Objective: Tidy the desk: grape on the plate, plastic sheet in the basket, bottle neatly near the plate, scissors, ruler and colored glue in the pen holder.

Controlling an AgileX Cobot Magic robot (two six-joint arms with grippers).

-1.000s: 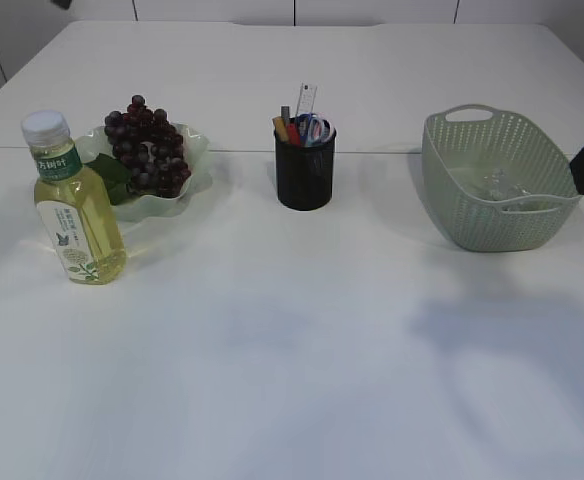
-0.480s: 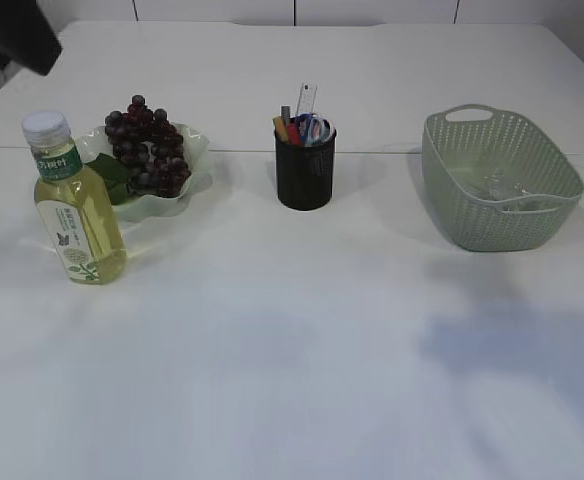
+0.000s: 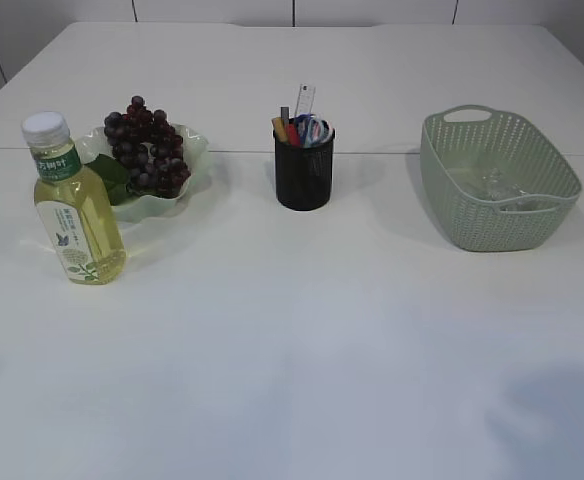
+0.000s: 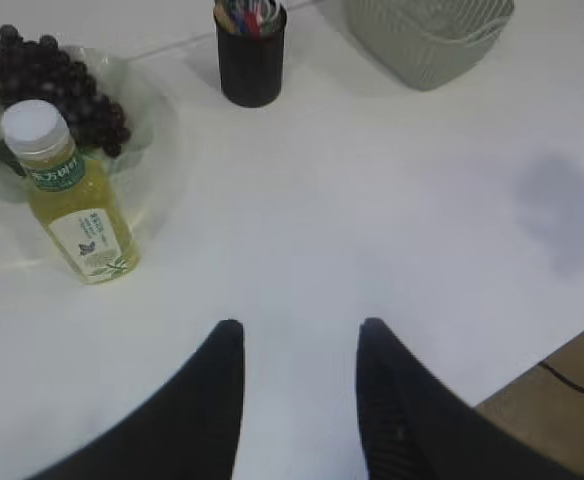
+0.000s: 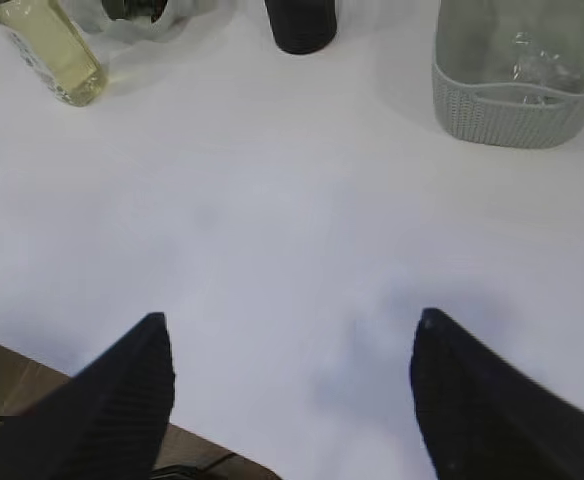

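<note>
1. Pulling both arms back, I am now seeing neither in the exterior view, where a moment ago dark arm shapes sat at the left and right edges.
2. Left pincer (image 4: 297,345) is hanging released and empty above the table (image 3: 302,330); right pincer (image 5: 290,335) is gaping wider, also empty.
3. Grape (image 3: 147,145) is lying on the plate (image 3: 194,150), bottle (image 3: 72,205) is standing just beside it, plastic sheet (image 3: 497,185) is resting in the basket (image 3: 472,225), and the pen holder (image 3: 304,175) is holding the tools.
4. I am judging the tidying finished.
</note>
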